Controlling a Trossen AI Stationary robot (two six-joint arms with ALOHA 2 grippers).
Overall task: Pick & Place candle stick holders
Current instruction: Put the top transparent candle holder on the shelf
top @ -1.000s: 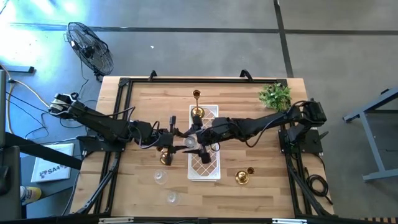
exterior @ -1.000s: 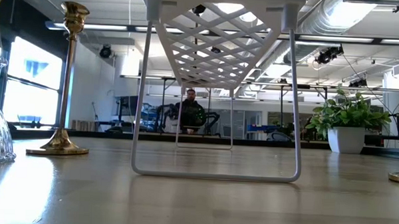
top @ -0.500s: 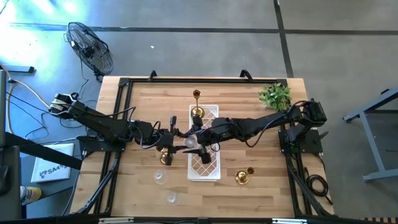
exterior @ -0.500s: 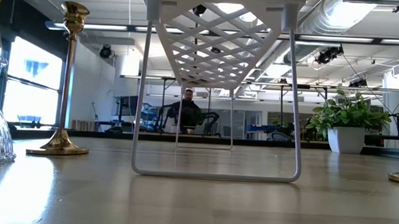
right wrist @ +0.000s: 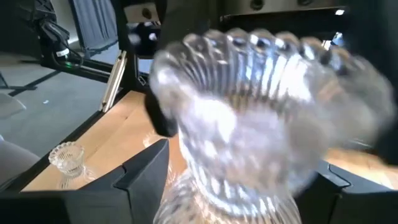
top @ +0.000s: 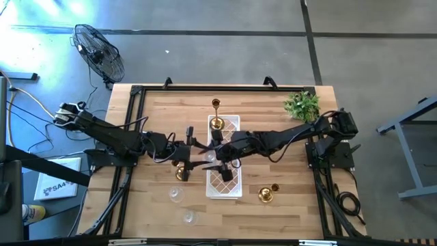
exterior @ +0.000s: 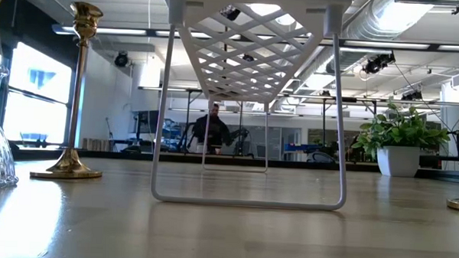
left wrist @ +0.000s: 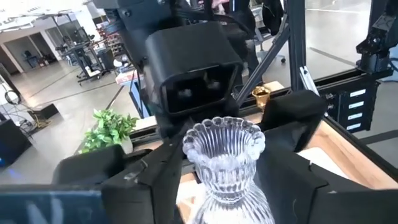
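A clear ribbed glass candle stick holder [left wrist: 224,149] stands upright between my two grippers over the white lattice tray [top: 231,183]; it shows blurred in the right wrist view [right wrist: 261,106]. My left gripper [top: 201,156] is opening around it. My right gripper [top: 217,156] faces it from the other side, open, its fingers [right wrist: 144,177] standing wide on either side. A tall brass holder [top: 216,114] stands on the tray's far end. A brass holder [top: 181,172] stands by my left arm, another [top: 266,194] at the near right. Two glass holders [top: 175,195] stand at the near left. My left gripper has its two fingers apart on either side of the glass holder. It comes level from the table's left. The holder stands upright with its fluted cup up, above the tray; whether its foot rests on the tray is hidden.
A green plant [top: 302,105] stands at the table's far right corner. The tray stands on thin wire legs [exterior: 159,126], with open room beneath it. A person shows far off in the room [exterior: 213,127]. A fan [top: 99,51] stands on the floor beyond the far left corner.
My right gripper has shifted a little toward the table's left, closer around the glass holder. My left gripper and the holder have stayed in place.
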